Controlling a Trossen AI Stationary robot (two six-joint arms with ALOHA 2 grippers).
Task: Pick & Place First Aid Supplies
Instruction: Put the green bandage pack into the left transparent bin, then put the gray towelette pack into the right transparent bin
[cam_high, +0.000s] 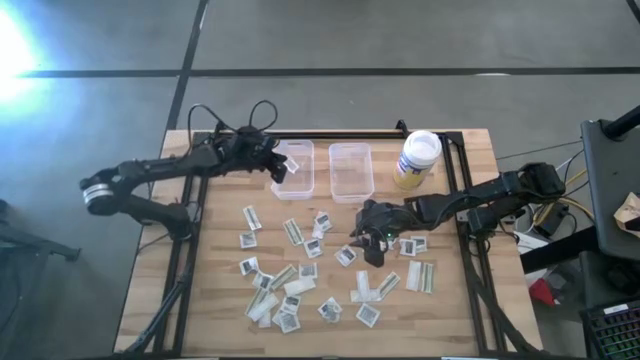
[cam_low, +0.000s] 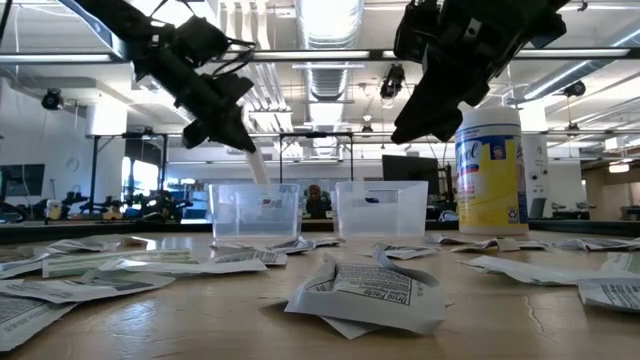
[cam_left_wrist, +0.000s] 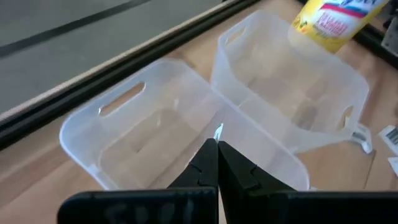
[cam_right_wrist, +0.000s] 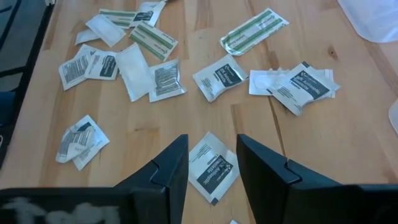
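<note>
Several first aid supplies, square white packets with dark print and long pale strips (cam_high: 300, 285), lie flat and scattered on the wooden table. My left gripper (cam_low: 228, 128) is shut on one pale narrow strip (cam_low: 258, 165) above the left clear bin (cam_low: 255, 210). My right gripper (cam_right_wrist: 211, 163) hangs open above the table's middle. Seen from its wrist, a printed square packet (cam_right_wrist: 212, 171) lies on the wood below and between its fingers, untouched. My left gripper pinches the pale strip by its upper end (cam_low: 246, 148) between the two fingertips (cam_left_wrist: 208, 163), slanting down from the table's left. The strip hangs below the fingers, lifted clear, its lower end (cam_low: 265, 180) just above the left bin's rim.
A second clear bin (cam_high: 351, 170) stands right of the first at the far side. A white-lidded yellow jar (cam_high: 417, 158) stands to its right. A black frame rail (cam_high: 465, 200) runs along the table's sides and far edge.
</note>
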